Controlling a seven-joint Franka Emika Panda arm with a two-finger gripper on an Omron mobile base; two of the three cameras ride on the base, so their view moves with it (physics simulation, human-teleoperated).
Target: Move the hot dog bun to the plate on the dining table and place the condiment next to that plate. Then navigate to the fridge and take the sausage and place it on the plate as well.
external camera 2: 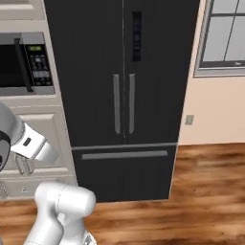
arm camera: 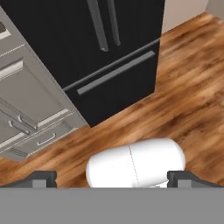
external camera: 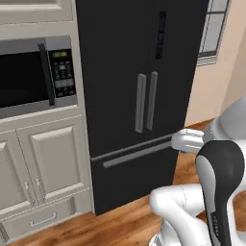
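The robot stands facing the fridge (external camera: 139, 96), a tall black unit with both upper doors closed, their two long grey vertical handles (external camera 2: 123, 103) side by side at the centre seam, and a wide drawer (external camera 2: 123, 170) below with its own horizontal grey bar. A small dark display panel sits high on the right door. To the fridge's left, pale cream panelled cabinets (external camera: 41, 163) run down to the floor, and a steel-fronted microwave (external camera: 36, 77) is built in above them, its keypad glowing faintly green. To the right, a peach-coloured wall carries a window (external camera 2: 222, 36) with a grey frame and a small outlet plate (external camera 2: 189, 119) lower down. The floor (external camera 2: 210, 191) is warm brown wood planking, bare in front of the fridge. In the hand view, the hand (arm camera: 113, 178) hangs high over that floor, pointed towards the foot of the fridge and the cabinet drawers; its two dark fingertips (arm camera: 41, 178) stand spread wide, at opposite sides of the view, with nothing between them.
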